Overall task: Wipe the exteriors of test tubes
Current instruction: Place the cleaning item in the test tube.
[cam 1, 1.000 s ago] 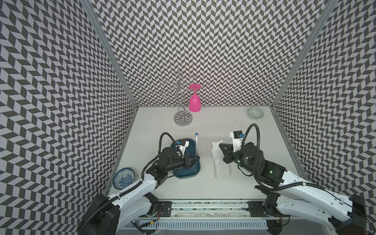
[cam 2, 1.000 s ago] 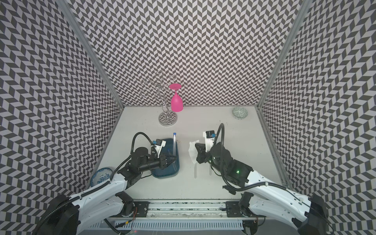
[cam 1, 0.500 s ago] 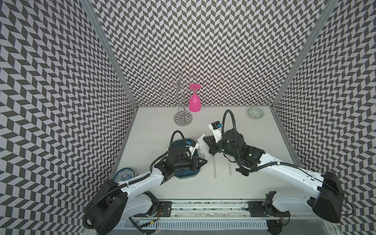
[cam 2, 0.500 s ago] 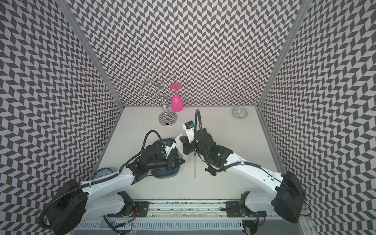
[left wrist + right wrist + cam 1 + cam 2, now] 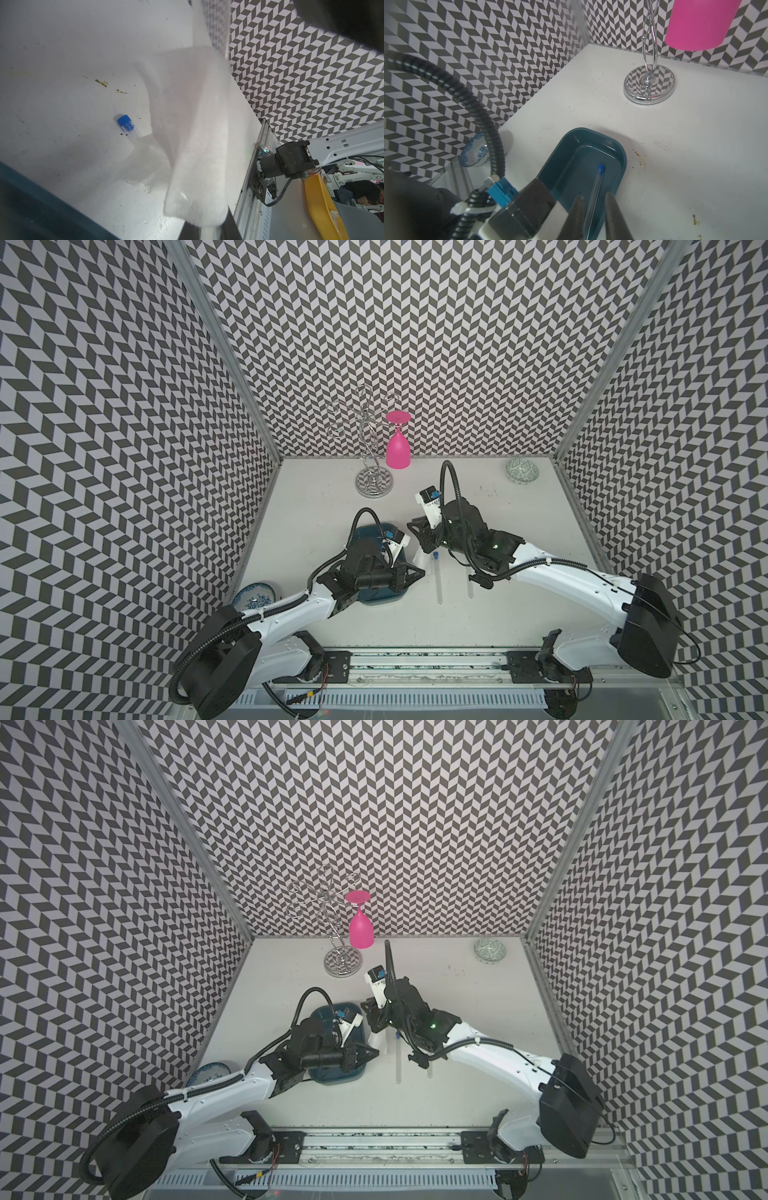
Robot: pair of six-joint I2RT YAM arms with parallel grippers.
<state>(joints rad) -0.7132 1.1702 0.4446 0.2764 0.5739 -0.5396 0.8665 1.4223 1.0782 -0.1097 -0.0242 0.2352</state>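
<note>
A robotics test cell in a lab is shown — a white tabletop [image 5: 519,510] is boxed in by walls papered in black-and-white chevrons [image 5: 415,344], two white-and-black robot arms [image 5: 561,578] are mounted on a metal rail [image 5: 415,668] at its front edge, and a clear, blue-capped test tube [image 5: 130,128] is laid on it.

The left arm [image 5: 291,614] reaches in low from its base, forearm nearly level. The left gripper [image 5: 420,572] points sideways toward the other arm. Its jaws are pressed together, seemingly pinching a tube [image 5: 593,193] under a draped tissue [image 5: 193,135], though the cloth hides the contact. The right arm [image 5: 561,576] stretches inward with its elbow low and its wrist bent downward. The right gripper [image 5: 594,209] hangs just behind the left one's tip, its fingers [image 5: 578,212] parted by a narrow gap.
</note>
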